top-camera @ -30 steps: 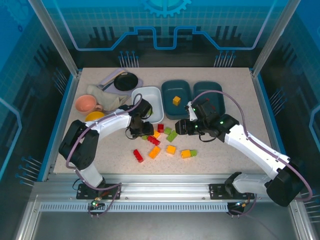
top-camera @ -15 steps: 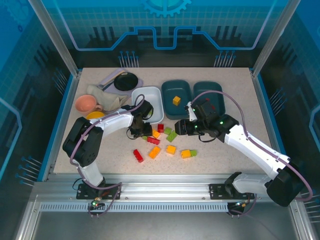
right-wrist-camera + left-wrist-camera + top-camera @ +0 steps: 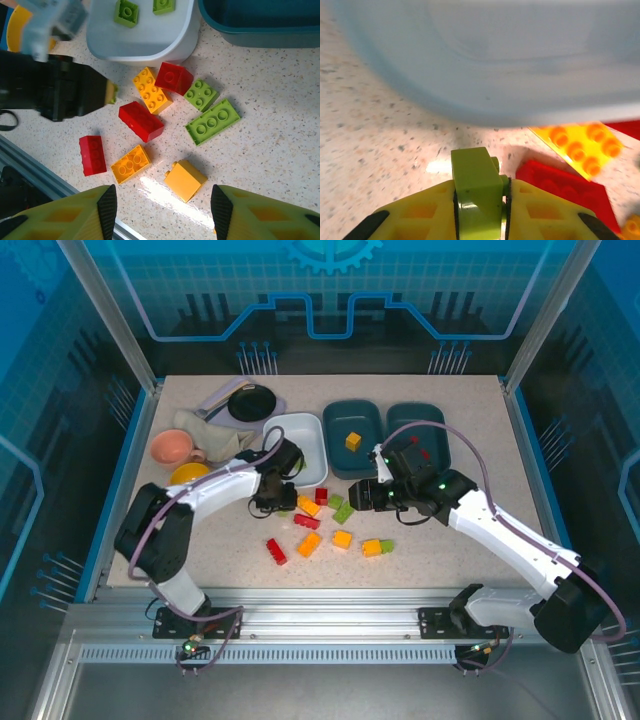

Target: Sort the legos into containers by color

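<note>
Left gripper (image 3: pixel 480 200) is clamped tight on a light green brick (image 3: pixel 476 182), low over the table just in front of the white tray (image 3: pixel 520 75). Fits: the white tray holds two green bricks (image 3: pixel 126 11), so I read it as the green bin. Right of the white tray is the first teal tray (image 3: pixel 335 415) with one orange-yellow brick (image 3: pixel 352 440); the second teal tray (image 3: pixel 432 415) is beyond it. Loose pile (image 3: pixel 141 121) lies in front of the white tray's right corner. Right gripper (image 3: pixel 164 202) hangs above it, jaws apart, nothing held. Likely lining up a pick.

Loose bricks (image 3: pixel 341 539) before three trays (image 3: pixel 366 462), cup (image 3: pixel 172 448) at left
</note>
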Controlling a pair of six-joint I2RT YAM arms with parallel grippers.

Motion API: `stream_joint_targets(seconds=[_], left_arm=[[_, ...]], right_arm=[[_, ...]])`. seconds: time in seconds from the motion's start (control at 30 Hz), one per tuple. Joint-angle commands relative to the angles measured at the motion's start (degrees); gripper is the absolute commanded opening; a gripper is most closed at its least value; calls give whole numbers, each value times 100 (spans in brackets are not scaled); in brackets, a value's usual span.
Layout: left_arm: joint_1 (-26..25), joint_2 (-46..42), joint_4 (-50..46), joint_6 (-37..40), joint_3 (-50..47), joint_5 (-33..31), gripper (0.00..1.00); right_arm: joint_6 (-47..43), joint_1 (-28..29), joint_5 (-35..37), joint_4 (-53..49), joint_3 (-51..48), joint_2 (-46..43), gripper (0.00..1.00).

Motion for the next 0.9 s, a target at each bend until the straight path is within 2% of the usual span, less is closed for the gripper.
stream_joint_targets(seconds=[0.0,0.17,0.43,0.7,0.8,0.87], left_arm=[[-15,-663,-689,-275,247,-233,24],[192,-600,-953,-295,1210,91,24],[519,1405,-668,-343,3100,674,24],[809,3222,-781,-519,4655,1118,25],[875,3538,-845,-562,4932,1246,29],[902,3633,-950,-585,5028,1277,35]], right_arm=[[69,93,136,27,185,-148,54],[127,94,53,363,269,-88,55],[374,67,-168,1288,449,206,58],[509,67,-308,1060,693,512,58],[453,98,-351,864,650,586,58],[360,109,-346,603,608,629,58]])
